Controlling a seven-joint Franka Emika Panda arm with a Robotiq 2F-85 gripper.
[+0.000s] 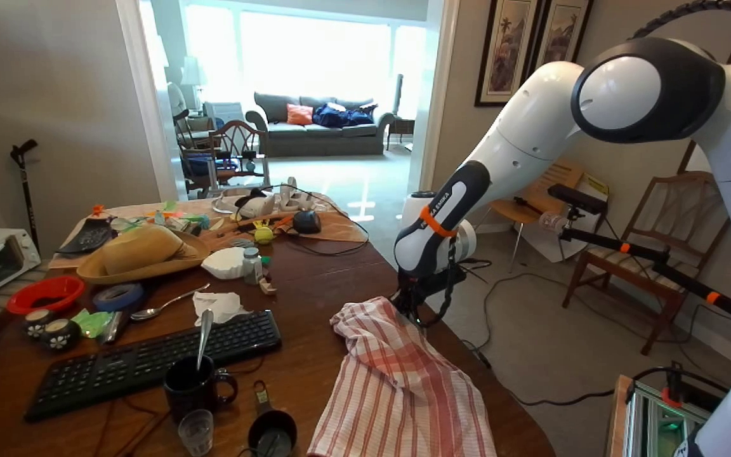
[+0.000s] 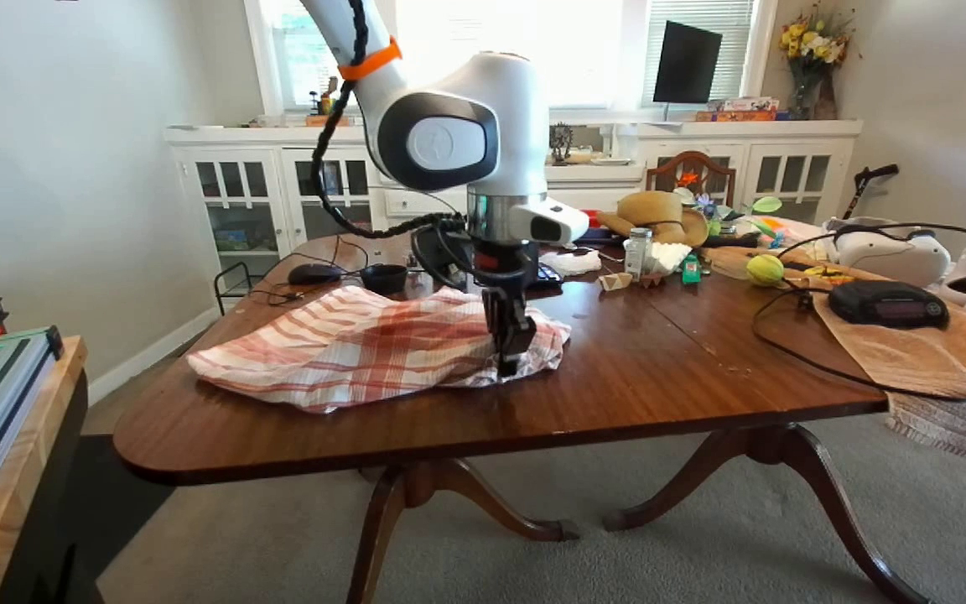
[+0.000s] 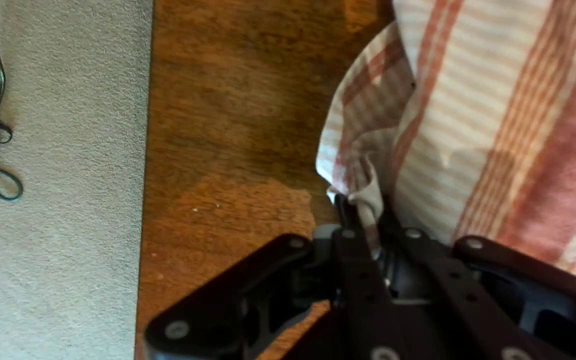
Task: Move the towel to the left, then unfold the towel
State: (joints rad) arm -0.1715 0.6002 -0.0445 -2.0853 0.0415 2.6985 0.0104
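Towel point(image 1: 403, 393) is lying rumpled near one edge of the table point(image 2: 634, 369), its red stripes bending through the folds. The gripper point(image 3: 368, 212) is pinching a small fold at one end of the cloth, its fingers sitting close together with fabric between them. In the wrist view the dark fingertips are blending into shadow, and the towel is running out past the top and right borders. In an exterior view its lower end point(image 1: 397, 441) is being cut off by the frame. In an exterior view the arm point(image 2: 516, 117) is blocking most of the keyboard point(image 1: 156, 362), leaving a corner showing. A black mug point(image 1: 181, 398) is holding a metal utensil point(image 1: 205, 336); a clear cup point(image 1: 196, 438) is standing just beside it, and a long-handled black cup point(image 1: 255, 438) is sitting partly out of frame. A straw hat point(image 1: 143, 254) is resting farther off, among small items that are proving hard to make out. Beyond the table, carpet point(image 3: 68, 225) is covering the floor, a grey sofa point(image 1: 321, 145) is standing before a window point(image 1: 315, 57), and glare is washing out the glass.
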